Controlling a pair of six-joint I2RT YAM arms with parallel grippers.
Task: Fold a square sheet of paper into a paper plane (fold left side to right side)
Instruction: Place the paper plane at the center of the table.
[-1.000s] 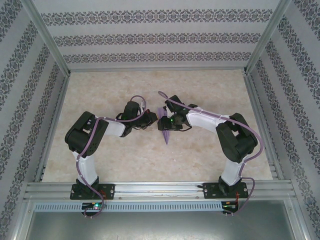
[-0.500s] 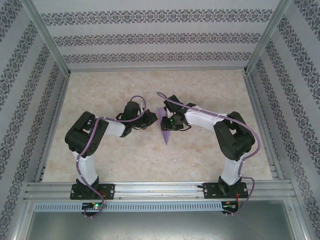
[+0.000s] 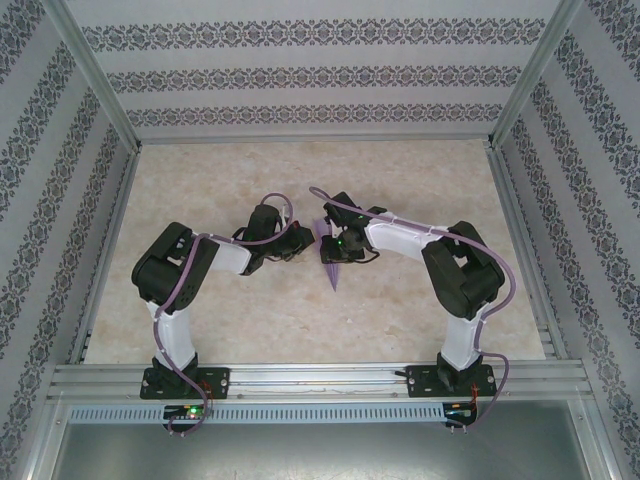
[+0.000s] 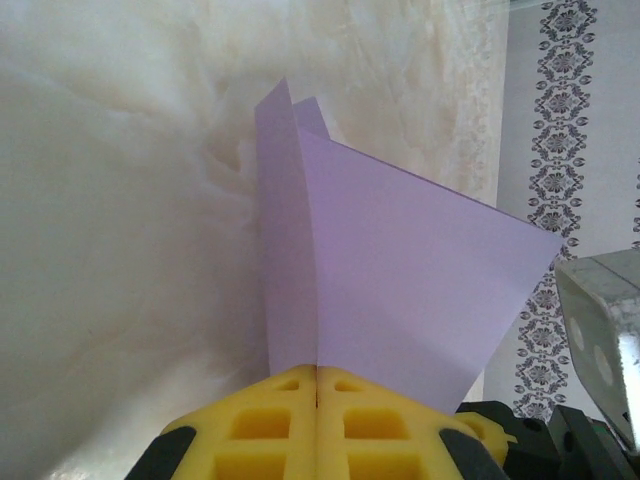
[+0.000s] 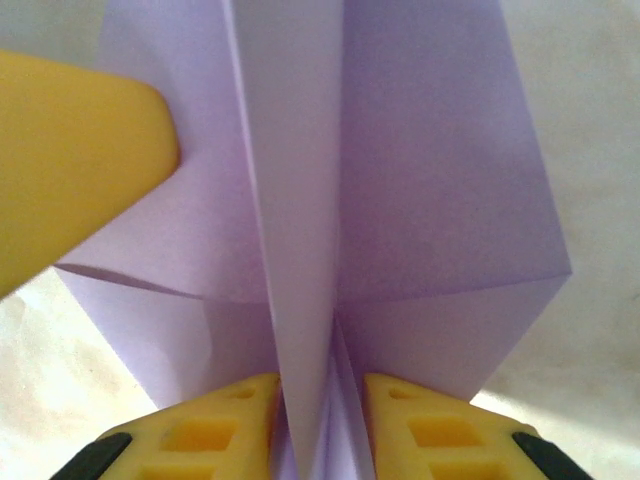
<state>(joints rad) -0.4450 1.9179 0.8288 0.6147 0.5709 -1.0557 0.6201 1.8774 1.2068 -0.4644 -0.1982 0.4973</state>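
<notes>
The left jaws are pressing flat together, their yellow fingers point(image 4: 270, 430) pinching the paper plane point(image 4: 400, 290) at one edge, so that a lilac flap is fanning up and away from them. The right jaws are standing narrowly apart on either side of the plane's central ridge, their own fingers point(image 5: 420, 425) flanking the folds; I cannot tell whether they are squeezing it. Left of that ridge, a yellow finger of the other arm point(image 5: 70, 160) is overlapping the wing's edge.

From above, the plane is sitting between the two wrists, its tip pointing toward the near rail point(image 3: 320, 378); I cannot tell whether the tip is touching the desk point(image 3: 250, 320). Bare desk is stretching out on every side of the plane, widest toward the left and right, and the side walls are standing well apart from it. One plane, two arms and four fingers are showing
</notes>
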